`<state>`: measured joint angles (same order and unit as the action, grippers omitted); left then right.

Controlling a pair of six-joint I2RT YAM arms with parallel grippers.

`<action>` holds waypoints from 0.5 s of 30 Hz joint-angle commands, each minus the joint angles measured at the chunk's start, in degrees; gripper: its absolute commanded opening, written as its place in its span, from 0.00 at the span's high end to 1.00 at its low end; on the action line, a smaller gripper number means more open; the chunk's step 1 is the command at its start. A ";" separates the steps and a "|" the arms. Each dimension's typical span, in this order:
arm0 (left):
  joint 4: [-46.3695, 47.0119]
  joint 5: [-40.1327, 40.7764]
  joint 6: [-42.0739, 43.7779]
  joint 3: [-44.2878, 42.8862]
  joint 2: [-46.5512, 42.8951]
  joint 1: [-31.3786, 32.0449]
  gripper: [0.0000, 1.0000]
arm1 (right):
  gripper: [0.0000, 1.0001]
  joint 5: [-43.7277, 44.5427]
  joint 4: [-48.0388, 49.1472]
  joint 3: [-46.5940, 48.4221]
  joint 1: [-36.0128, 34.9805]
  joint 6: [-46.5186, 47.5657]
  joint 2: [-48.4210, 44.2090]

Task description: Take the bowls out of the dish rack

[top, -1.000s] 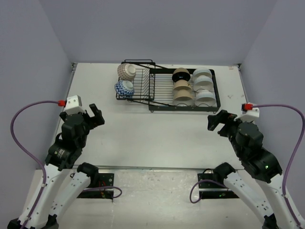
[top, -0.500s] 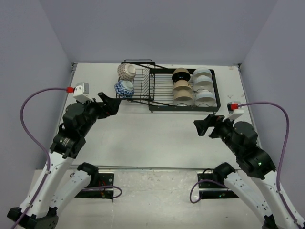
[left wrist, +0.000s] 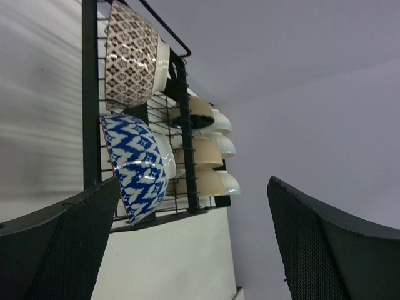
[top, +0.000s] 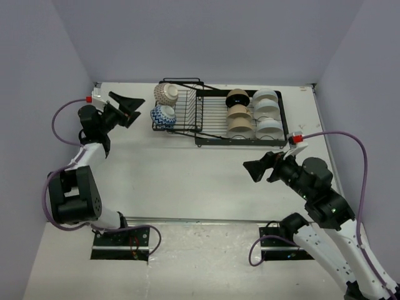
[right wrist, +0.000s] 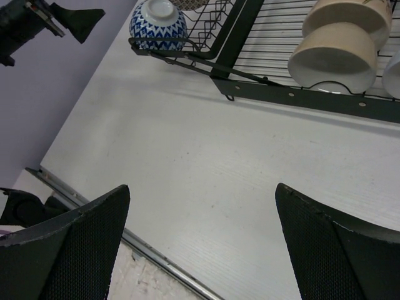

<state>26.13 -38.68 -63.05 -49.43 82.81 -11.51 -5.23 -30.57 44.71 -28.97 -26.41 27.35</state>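
Bowls (top: 239, 114) all sit in the dish rack (top: 212, 119) at the far middle of the worktop (top: 187, 181) in the overhead view, patterned ones in the smaller left basket and beige and white ones in the longer section. My left pincer (top: 139, 109) hovers spread just left of the basket, and my right pincer (top: 249, 172) hangs spread over bare worktop. My left wrist view shows a blue net-patterned bowl (left wrist: 134, 165) below a brown-patterned bowl (left wrist: 128, 56), framed by my wide-apart fingers (left wrist: 62, 250); my right wrist view shows the rack's near rail, a beige bowl (right wrist: 334, 53), and only worktop between my fingers.
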 commanded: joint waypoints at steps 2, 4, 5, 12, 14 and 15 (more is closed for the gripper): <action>23.07 -11.94 -10.95 3.28 3.58 -0.53 0.00 | 0.01 -4.42 6.04 -2.08 -0.12 -1.27 1.82; 35.49 -13.26 -18.91 5.65 7.52 -0.80 0.00 | 0.01 -6.62 7.09 -2.00 -0.12 -1.62 3.40; 35.57 -13.53 -18.96 6.53 8.85 -0.80 0.00 | 0.01 -7.24 7.36 -1.99 -0.12 -1.62 3.84; 45.85 -13.71 -26.96 10.40 15.45 -0.80 0.00 | 0.01 -6.81 8.42 -1.82 -0.12 -1.80 3.59; 45.15 -13.62 -26.43 10.67 16.25 -0.80 0.00 | 0.01 -6.72 8.51 -1.91 -0.12 -1.80 2.97; 45.41 -13.62 -26.43 10.76 16.42 -0.80 0.00 | 0.01 -6.63 8.51 -1.91 -0.12 -1.71 2.79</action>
<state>64.53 -50.70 -87.48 -38.85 99.29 -11.77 -10.31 -24.93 42.72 -28.97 -27.73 31.00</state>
